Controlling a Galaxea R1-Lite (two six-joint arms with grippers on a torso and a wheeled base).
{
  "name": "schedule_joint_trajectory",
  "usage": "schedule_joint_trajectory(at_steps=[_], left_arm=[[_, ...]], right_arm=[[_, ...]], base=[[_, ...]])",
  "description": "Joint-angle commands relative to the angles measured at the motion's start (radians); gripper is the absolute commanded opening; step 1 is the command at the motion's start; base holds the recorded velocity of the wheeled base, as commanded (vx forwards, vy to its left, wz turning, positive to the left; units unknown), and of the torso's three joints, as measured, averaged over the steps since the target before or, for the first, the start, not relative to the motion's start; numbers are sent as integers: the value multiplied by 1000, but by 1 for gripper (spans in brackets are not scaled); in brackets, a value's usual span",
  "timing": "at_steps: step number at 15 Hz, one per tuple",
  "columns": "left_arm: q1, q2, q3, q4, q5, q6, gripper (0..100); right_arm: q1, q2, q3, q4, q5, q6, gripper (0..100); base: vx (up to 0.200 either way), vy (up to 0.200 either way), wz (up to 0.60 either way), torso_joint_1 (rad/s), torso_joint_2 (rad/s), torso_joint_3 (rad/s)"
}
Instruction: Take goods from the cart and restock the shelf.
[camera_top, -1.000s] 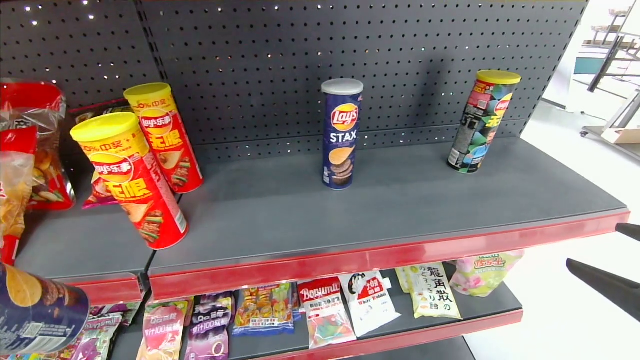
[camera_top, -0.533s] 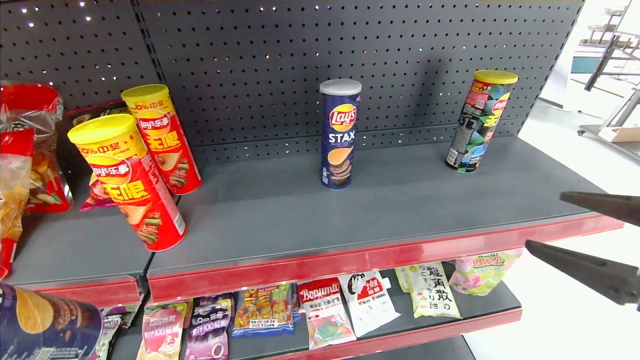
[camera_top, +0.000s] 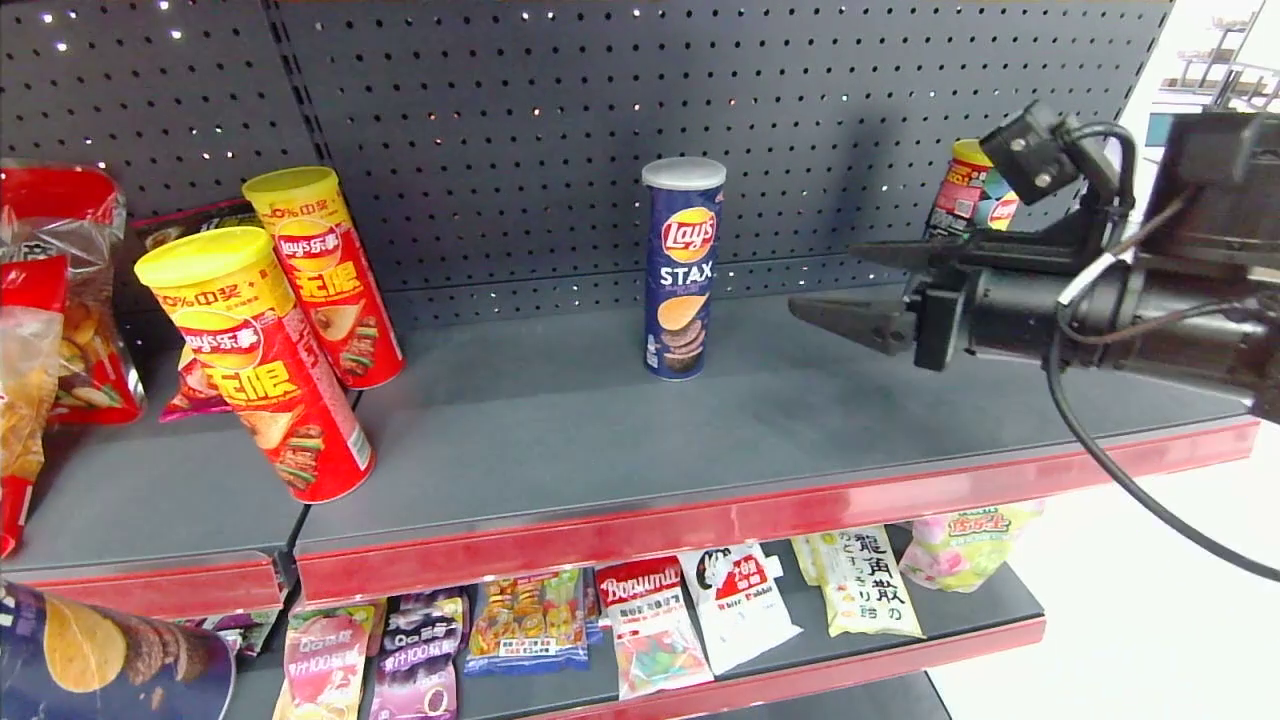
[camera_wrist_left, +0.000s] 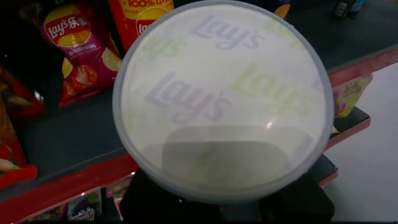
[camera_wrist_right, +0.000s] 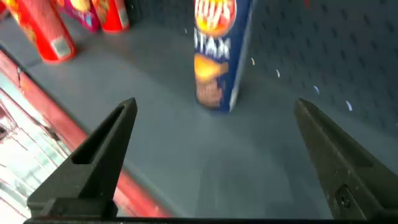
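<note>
A dark blue chip can with a grey lid stands upright mid-shelf against the pegboard; the right wrist view has this can just ahead. My right gripper hovers over the grey shelf to the right of the can, pointing at it, open and empty. In its own view the right gripper spreads wide, with the can beyond the fingertips. A second blue chip can sits at the lower left, below the shelf edge, in my left gripper. Its pale lid faces the left wrist camera.
Two red cans with yellow lids stand at the shelf's left, snack bags beside them. A multicolour can at the back right is partly hidden by my right arm. Candy bags fill the lower shelf.
My right arm has swung up and left from the lower right edge to over the shelf, now covering the multicolour can. The held blue can drifted slightly right and down.
</note>
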Motion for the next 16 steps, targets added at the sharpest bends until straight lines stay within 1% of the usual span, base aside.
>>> schedule_joint_trajectory(at_steps=[1,4,5,6,16], left_arm=[[1,13,-2,-2,0,1,0],[1,13,0,-2,0,1,0],[1,13,3,-2,0,1,0],[1,13,4,0,0,1,0],[1,33,3,-2,1,7,0]], right_arm=[[6,182,-145,-4,44,0,100],[27,237,-221,-4,61,-1,100],[27,288,-273,-4,70,-1,100],[27,306,-296,-4,86,-1,100],[20,449,-460,2,138,11,100]], base=[[0,0,0,0,0,0],[0,0,0,0,0,0],[0,0,0,0,0,0],[0,0,0,0,0,0],[0,0,0,0,0,0]])
